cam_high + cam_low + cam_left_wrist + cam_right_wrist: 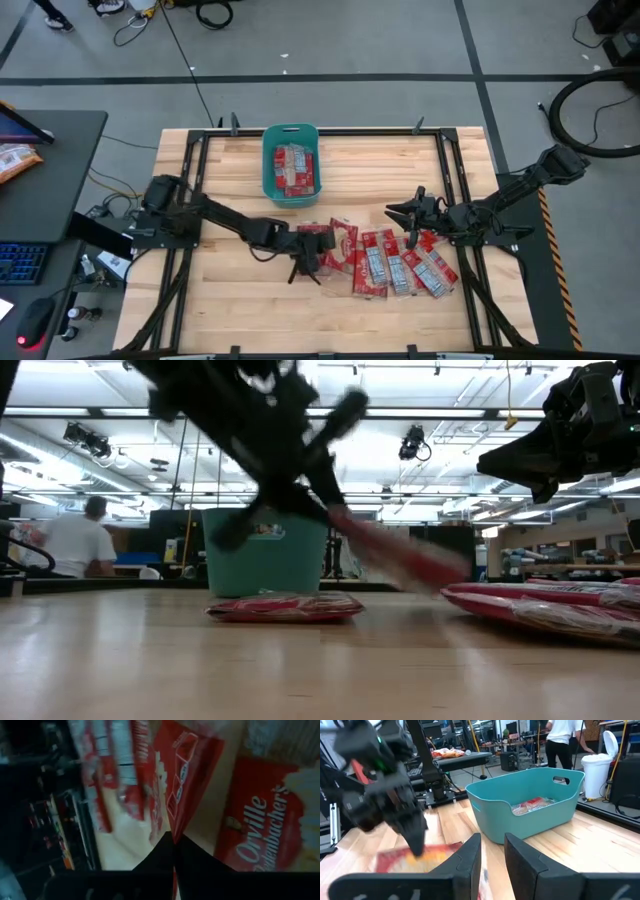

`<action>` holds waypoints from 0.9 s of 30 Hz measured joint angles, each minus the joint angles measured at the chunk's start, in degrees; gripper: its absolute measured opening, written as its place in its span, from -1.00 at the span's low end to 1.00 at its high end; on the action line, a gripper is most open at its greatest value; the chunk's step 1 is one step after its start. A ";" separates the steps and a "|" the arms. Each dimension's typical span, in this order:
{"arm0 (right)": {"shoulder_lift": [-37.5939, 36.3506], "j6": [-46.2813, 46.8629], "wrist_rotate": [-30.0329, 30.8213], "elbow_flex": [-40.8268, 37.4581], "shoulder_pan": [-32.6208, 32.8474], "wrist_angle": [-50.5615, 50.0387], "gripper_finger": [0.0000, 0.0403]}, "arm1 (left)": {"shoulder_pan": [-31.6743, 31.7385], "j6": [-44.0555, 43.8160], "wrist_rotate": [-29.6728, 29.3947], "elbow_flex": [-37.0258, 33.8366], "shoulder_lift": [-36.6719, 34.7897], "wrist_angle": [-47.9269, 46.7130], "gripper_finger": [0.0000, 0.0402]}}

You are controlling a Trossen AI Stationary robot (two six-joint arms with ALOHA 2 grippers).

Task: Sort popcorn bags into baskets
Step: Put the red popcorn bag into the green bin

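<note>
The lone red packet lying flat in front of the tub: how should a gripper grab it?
The packet lies flat on the table, so probably from above, pinching one thin edge. Its broad face offers two fingers no hold.

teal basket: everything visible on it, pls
The teal basket is a rectangular tub of smooth, plastic-looking material with rounded corners and a handle cut-out near its rim. It stands upright on the wooden table, at the far edge, middle. Inside lie red popcorn bags, flat on the bottom; how many is unclear. Neither gripper touches it: the left gripper is shut on a bag nearer the front, and the right gripper hovers open to its side.
</note>
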 joint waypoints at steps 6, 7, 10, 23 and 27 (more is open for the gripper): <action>0.00 0.00 0.00 0.00 0.00 0.09 -0.55 | -1.41 -2.69 -4.18 0.02 -8.83 -3.77 -0.99; 0.00 0.00 0.00 0.00 0.00 0.10 -0.55 | -1.52 -2.68 -4.75 0.02 -10.29 -4.45 -0.99; 0.00 0.00 0.00 0.00 0.00 0.43 -0.55 | -1.62 -3.37 -6.71 0.04 -14.93 -5.90 -0.99; -0.04 0.00 -0.01 0.00 0.00 0.89 -0.55 | 3.61 -10.15 -11.57 0.07 -34.68 -17.81 -0.99; -0.04 0.00 -0.01 0.00 0.00 0.88 -0.55 | 7.55 -10.91 -11.55 0.07 -38.22 -21.12 -0.99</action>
